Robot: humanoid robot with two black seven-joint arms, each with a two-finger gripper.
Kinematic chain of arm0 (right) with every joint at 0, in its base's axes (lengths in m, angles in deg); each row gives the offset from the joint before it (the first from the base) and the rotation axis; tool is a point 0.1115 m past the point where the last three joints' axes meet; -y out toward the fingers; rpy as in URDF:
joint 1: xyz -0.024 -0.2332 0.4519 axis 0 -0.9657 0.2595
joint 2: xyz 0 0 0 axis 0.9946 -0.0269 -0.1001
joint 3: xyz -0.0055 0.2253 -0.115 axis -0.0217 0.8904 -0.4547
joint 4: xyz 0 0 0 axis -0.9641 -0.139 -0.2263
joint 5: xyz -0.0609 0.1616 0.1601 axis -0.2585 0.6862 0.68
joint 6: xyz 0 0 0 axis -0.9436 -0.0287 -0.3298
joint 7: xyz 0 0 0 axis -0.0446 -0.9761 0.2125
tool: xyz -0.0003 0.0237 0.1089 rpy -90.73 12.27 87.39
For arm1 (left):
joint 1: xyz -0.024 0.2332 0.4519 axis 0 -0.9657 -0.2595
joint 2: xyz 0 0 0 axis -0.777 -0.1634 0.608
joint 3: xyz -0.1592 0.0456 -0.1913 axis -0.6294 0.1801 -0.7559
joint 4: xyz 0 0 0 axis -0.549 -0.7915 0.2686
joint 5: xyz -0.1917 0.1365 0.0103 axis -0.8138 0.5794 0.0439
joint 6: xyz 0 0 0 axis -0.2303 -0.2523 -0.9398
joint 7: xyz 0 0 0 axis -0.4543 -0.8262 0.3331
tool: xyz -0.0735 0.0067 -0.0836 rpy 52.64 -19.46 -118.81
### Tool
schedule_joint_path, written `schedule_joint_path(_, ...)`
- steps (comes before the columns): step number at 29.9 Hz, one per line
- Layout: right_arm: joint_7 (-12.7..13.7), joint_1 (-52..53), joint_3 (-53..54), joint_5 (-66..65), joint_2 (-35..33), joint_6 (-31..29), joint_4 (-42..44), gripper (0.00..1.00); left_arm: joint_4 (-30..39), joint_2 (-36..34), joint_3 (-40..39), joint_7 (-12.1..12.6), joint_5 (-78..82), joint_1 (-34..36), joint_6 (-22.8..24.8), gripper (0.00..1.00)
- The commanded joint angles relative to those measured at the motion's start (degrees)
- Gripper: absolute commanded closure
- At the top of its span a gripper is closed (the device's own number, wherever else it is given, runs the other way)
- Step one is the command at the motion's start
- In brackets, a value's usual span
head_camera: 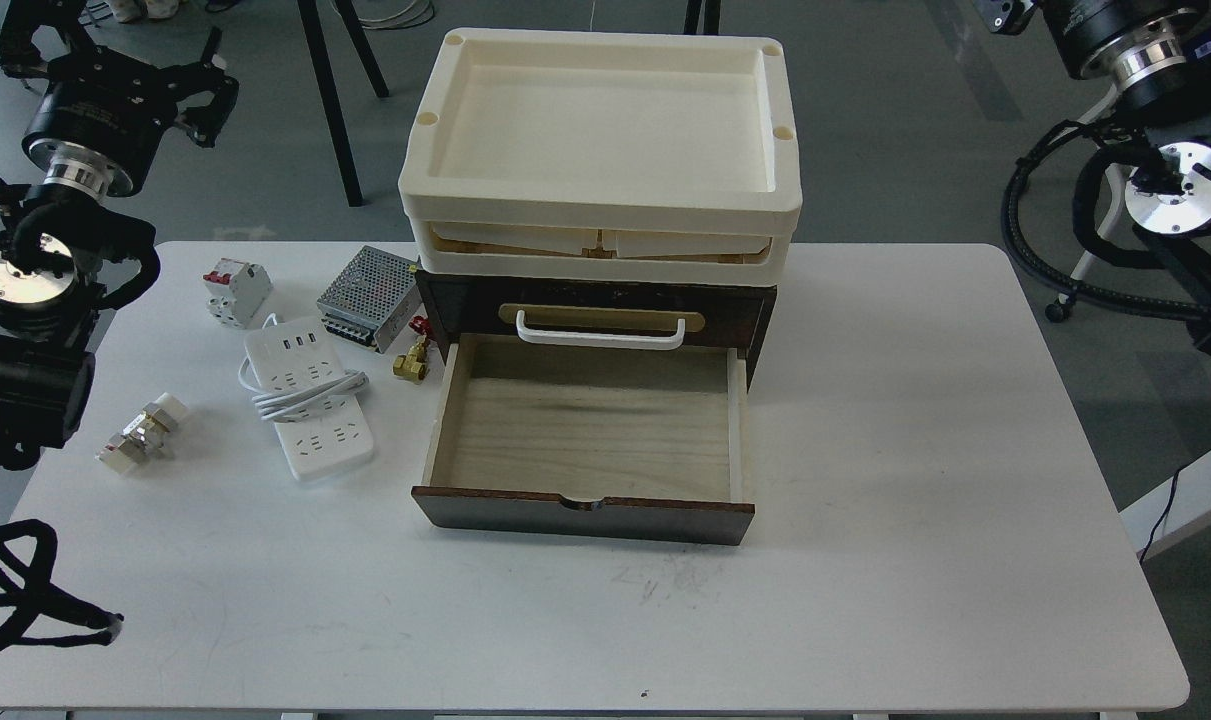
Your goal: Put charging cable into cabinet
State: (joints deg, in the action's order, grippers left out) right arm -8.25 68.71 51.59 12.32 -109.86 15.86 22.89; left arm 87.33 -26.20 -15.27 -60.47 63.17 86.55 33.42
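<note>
The charging cable (308, 398), a long white power strip with its cord coiled round the middle, lies on the table left of the cabinet. The cabinet (595, 298) is dark brown with a white bar handle. Its lower drawer (585, 425) is pulled out, showing a bare pale wood interior. My left gripper (205, 85) is raised at the far left, well behind and above the strip, fingers apart and empty. My right arm (1155, 60) runs off the top right edge, so its gripper is only partly in view.
Two stacked cream trays (600, 215) sit on top of the cabinet. A metal mesh box (367, 297), a white circuit breaker (236, 291), a brass fitting (410, 362) and a metal-and-white fitting (143, 435) lie around the strip. The white table (915, 450) has bare surface at right and front.
</note>
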Motion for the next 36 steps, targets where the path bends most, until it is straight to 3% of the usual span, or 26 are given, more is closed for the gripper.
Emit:
schedule_joint_path(1, 0.1, -0.7, -0.1, 0.0, -2.9, 0.0, -3.2, 0.0, 3.8, -2.5, 0.1, -4.0, 0.6, 0.1, 0.0, 0.0)
schedule_joint_path(6, 0.1, -4.7, 0.2, 0.2, -8.0, 0.3, -9.8, 0.0, 21.8, -13.1, 3.0, -4.1, 9.4, 0.1, 0.0, 0.0)
schedule_joint_path(11, 0.0, -8.3, 0.2, 1.2, -15.2, 4.8, -18.6, 0.0, 40.6, -23.0, 4.5, -5.0, 33.9, 0.1, 0.0, 0.0)
schedule_joint_path(16, -0.1, -11.4, 0.2, 1.5, -20.9, 5.9, -23.1, 0.0, 56.2, -33.2, 7.9, -12.7, 58.1, -2.6, 0.0, 0.01)
schedule_joint_path(20, -0.2, -13.4, 0.2, 2.4, -23.3, 5.9, -23.1, 0.0, 63.0, -39.7, 13.1, -13.7, 78.7, -3.7, -1.6, 0.01)
schedule_joint_path(25, -0.2, -14.4, 0.2, 2.7, -24.6, 5.9, -23.1, 0.0, 63.6, -44.5, 23.8, -15.7, 106.3, -3.6, -2.6, 0.01)
schedule_joint_path(27, -0.3, -14.7, 0.1, 2.7, -24.8, 5.9, -23.1, 0.0, 62.1, -44.1, 27.2, -16.7, 118.6, -3.7, -5.3, 0.01)
schedule_joint_path(31, -0.3, -16.2, 0.1, 2.7, -24.9, 5.9, -23.0, 0.0, 53.1, -39.9, 36.2, -17.0, 134.7, -3.7, -14.8, 0.01)
schedule_joint_path(36, -0.3, -17.5, 0.2, 2.7, -24.9, 6.0, -23.0, 0.0, 39.1, -32.0, 39.8, -16.9, 142.8, -3.6, -18.4, 0.01)
